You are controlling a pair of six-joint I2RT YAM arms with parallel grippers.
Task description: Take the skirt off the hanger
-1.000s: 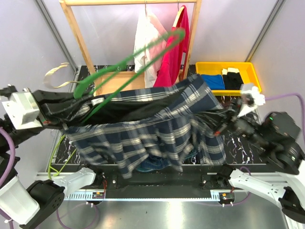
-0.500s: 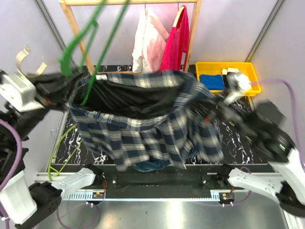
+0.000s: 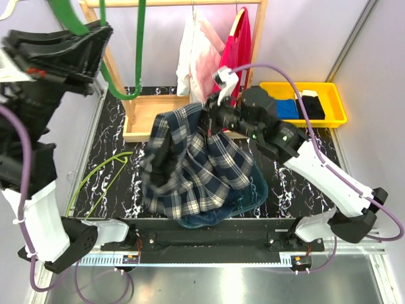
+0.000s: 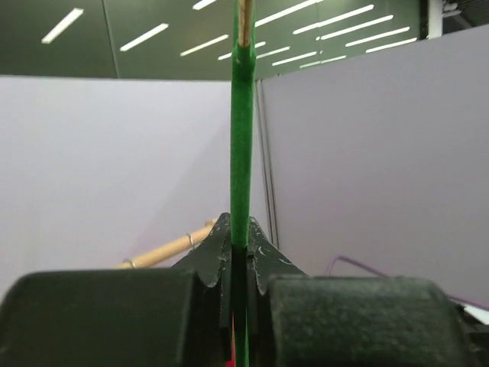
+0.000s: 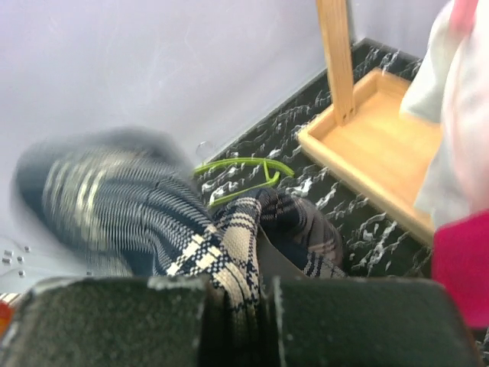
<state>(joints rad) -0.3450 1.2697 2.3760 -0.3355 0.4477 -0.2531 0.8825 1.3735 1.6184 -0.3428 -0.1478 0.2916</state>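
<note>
The skirt point(image 3: 190, 164) here is a dark blue-white plaid one. It hangs bunched from my right gripper point(image 3: 212, 117), which is shut on its waistband over the middle of the table. In the right wrist view the plaid band point(image 5: 229, 245) runs between the closed jaws of the right gripper point(image 5: 244, 306). The hanger point(image 3: 120, 82) is a green one, free of the skirt. My left gripper point(image 3: 101, 31) is shut on it and holds it high at the top left. In the left wrist view the green bar point(image 4: 241, 153) stands upright, pinched in the left gripper point(image 4: 241, 252).
A wooden rack with a base tray point(image 3: 152, 117) stands at the back, holding a white-pink garment point(image 3: 193, 57) and a red shirt point(image 3: 231, 69). A yellow bin point(image 3: 335, 95) is at back right. A green hanger lies on the left. A teal garment point(image 3: 247, 196) lies under the skirt.
The left arm has lifted the green hanger up and out of the skirt. The right gripper has swung left with the skirt, which went from stretched wide to hanging bunched.
</note>
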